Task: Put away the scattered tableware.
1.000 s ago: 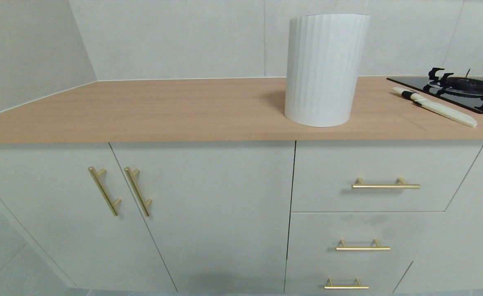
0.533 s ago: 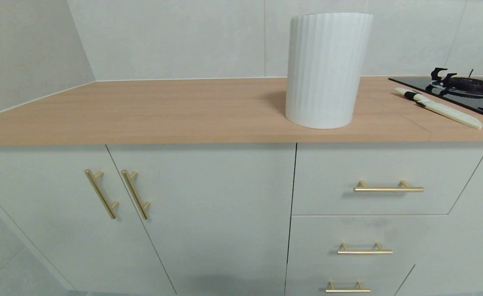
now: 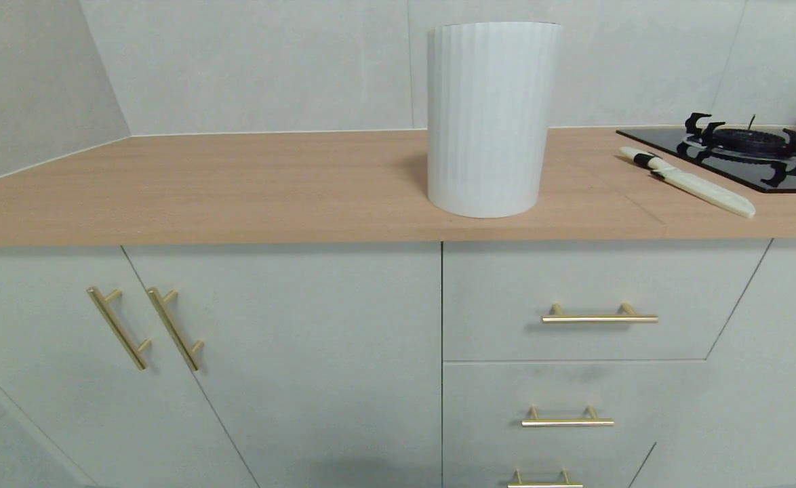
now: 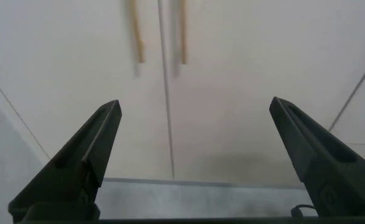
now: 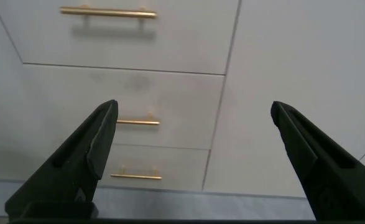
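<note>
Knife [image 3: 686, 181] is lying flat on the wooden counter [image 3: 235, 183], up above the cabinet fronts. Nearest, the left gripper [image 4: 194, 104] is hanging with its jaws spread wide before the paired cabinet doors [image 4: 232, 112], and the right gripper [image 5: 193, 106] is gaping likewise before the drawers [image 5: 120, 93]. Farther back, a white ribbed canister [image 3: 489, 118] is standing upright near the counter's front edge, with the knife resting apart on its right, just beside the black stove [image 3: 744, 146].

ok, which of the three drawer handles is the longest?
The top drawer's handle, right under the counter. The middle handle and bottom handle are clearly shorter.
</note>
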